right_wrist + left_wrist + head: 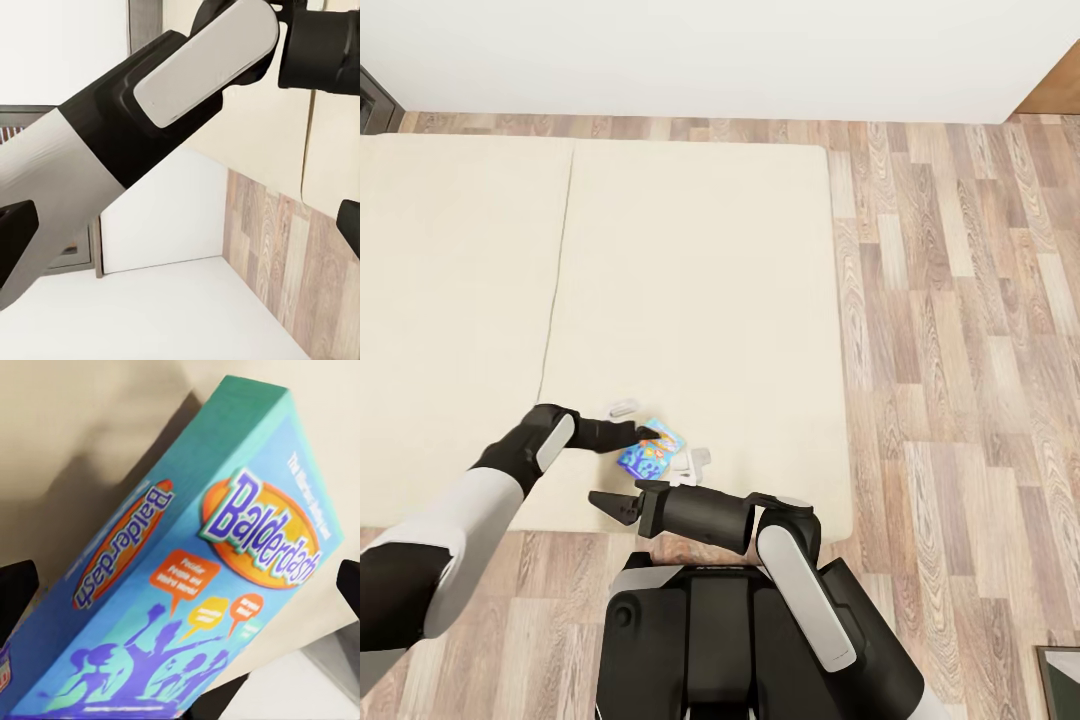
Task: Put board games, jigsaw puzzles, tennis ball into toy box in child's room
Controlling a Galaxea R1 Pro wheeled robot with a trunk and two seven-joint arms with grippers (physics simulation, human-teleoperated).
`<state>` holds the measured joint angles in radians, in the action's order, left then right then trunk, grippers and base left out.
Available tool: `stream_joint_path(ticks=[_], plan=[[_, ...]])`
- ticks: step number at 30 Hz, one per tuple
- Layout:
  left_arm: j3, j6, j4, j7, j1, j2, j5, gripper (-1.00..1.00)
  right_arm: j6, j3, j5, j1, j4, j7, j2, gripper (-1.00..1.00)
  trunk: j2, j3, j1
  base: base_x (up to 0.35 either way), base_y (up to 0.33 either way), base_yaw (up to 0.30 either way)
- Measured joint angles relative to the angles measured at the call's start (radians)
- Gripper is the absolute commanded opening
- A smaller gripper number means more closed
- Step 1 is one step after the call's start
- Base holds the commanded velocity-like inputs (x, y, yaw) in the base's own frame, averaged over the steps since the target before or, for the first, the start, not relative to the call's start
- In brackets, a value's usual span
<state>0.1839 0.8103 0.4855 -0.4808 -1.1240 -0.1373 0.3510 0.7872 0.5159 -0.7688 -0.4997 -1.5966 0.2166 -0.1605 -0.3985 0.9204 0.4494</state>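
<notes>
Over the bed [690, 250], left hand [645, 437] on blue game [653, 452].

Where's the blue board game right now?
In the head view, the small blue printed card board game lies on the beige two-part mattress bed near its front edge, at the left gripper, beside the right gripper.

I see the blue Balderdash board game [187, 585] lying between my left gripper's fingertips, tilted, on the beige bed [690, 300] near its front edge, my right gripper just beside it.
</notes>
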Motion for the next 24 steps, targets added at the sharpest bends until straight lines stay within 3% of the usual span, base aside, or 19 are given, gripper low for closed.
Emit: stream_joint_path(ticks=[9,24], plan=[[0.001,0.021,0.0,0.0,0.0,-0.044,0.001,1.0,0.0,-0.001,0.0,0.0,0.0,0.003,0.0,1.0,0.0,0.0,0.0,0.0,0.0,0.0],[0.002,0.048,0.0,0.0,0.004,-0.051,-0.001,1.0,0.001,-0.001,0.0,0.0,0.0,0.003,0.0,1.0,0.0,0.0,0.0,0.0,0.0,0.0]])
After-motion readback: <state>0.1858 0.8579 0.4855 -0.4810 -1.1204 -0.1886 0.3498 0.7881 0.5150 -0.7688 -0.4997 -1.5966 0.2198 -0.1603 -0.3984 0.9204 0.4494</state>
